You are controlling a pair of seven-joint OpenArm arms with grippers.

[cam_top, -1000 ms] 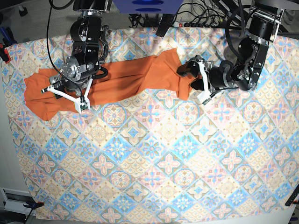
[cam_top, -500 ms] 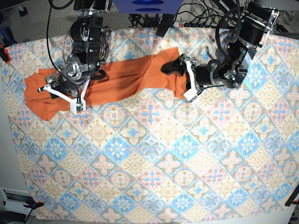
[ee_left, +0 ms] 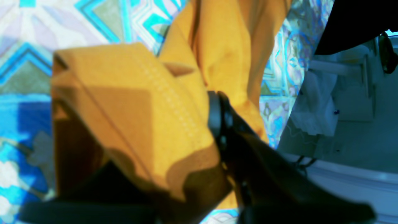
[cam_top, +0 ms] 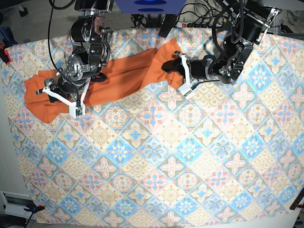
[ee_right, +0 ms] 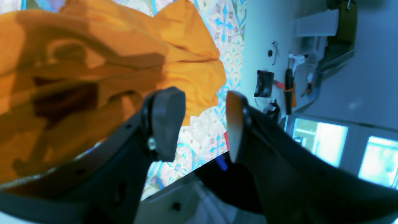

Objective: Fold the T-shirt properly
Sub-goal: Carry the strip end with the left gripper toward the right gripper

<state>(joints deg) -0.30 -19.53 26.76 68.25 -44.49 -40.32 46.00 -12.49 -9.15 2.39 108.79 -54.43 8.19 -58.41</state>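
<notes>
The plain orange short-sleeved T-shirt (cam_top: 114, 78) of soft thin fabric lies bunched in a long rumpled band across the far part of the table, running from near the table's left edge, where it spreads into a wider heap, up toward the middle of the far edge. It rests on the blue, pink and cream tile-patterned cloth (cam_top: 156, 161) that covers the table, whose near half carries nothing but the pattern. At the band's right end the left gripper (cam_top: 179, 72), a black tool with white finger frames, has its jaws drawn together on a fold of the fabric; the left wrist view shows a stitched hem (ee_left: 168, 99) of the shirt pinched against the dark finger pad (ee_left: 217, 115), with more orange cloth hanging beyond it. At the opposite end the right gripper (cam_top: 64, 99) hangs just above the wide heap near the left edge, its jaws standing apart with nothing between them; in the right wrist view the two dark finger pads (ee_right: 166, 124) frame a gap through which the patterned cloth shows, the orange fabric lying just beside and beneath them. Black cables (cam_top: 204, 14) crowd the space behind the far edge.
</notes>
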